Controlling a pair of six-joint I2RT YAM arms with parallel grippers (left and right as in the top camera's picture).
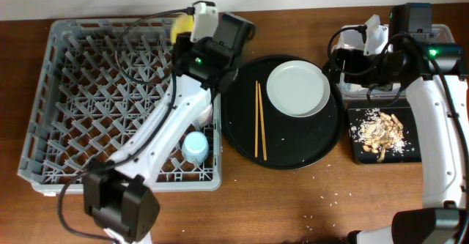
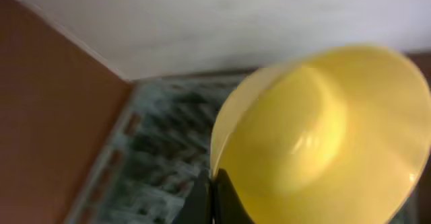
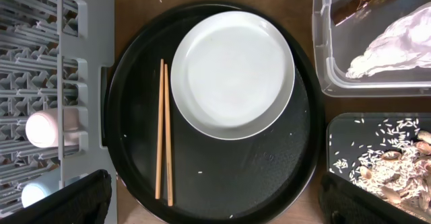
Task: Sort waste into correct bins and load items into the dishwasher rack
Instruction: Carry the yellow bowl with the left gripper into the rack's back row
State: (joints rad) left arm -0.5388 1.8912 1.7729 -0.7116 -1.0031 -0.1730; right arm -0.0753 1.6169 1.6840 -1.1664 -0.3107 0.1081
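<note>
As it hangs above the rack, the yellow bowl seems gripped.

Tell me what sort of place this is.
Probably a robot test bench staged as a dish-clearing station, not a real kitchen: a grey dishwasher rack on a wooden table, a round black tray with plate and chopsticks, and the left gripper holding a yellow bowl by the rack.

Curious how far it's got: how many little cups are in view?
2. Both sit in the dishwasher rack, by its edge nearest the round black tray: the pink cup and the blue cup. Others may be hidden.
</note>
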